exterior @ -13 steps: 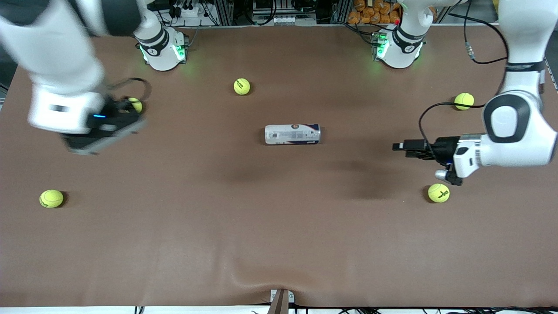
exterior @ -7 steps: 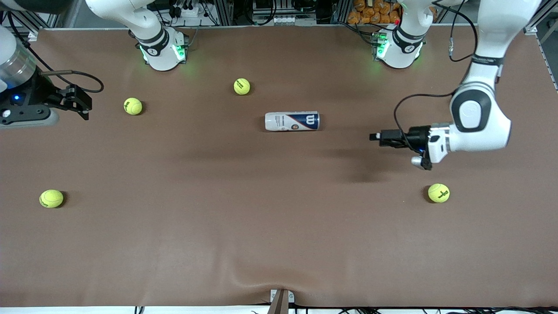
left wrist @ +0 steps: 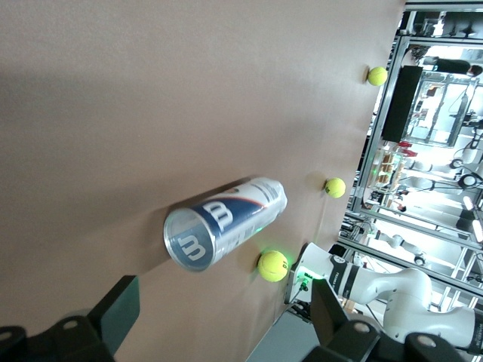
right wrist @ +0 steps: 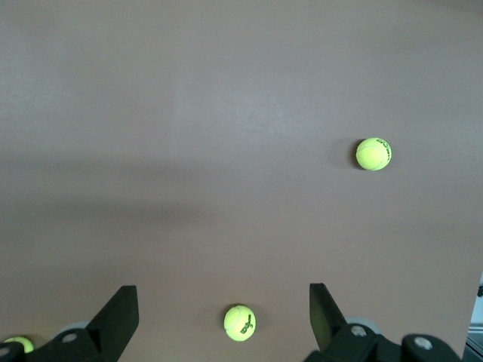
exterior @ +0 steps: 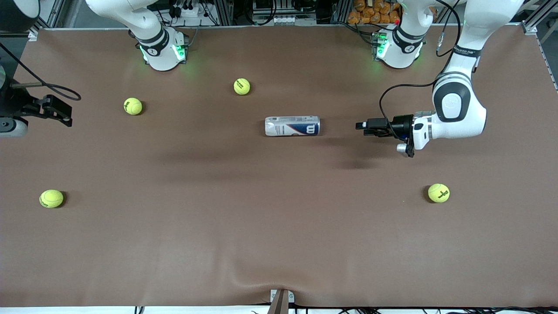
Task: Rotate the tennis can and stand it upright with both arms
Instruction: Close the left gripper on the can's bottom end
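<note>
The tennis can lies on its side in the middle of the table, its navy "W" label showing. My left gripper hovers well above the can's height and a short way off its end that faces the left arm's end of the table. It is open and empty. In the left wrist view the can shows its round cap toward the left gripper. My right gripper hangs open over the right arm's end of the table, far from the can. The right gripper holds nothing.
Several yellow-green tennis balls lie scattered on the brown mat: one farther from the camera than the can, one and another toward the right arm's end, one toward the left arm's end.
The left gripper has moved toward the can's end. The right arm has swung out toward its end of the table. The can has rolled a little, turning its label.
</note>
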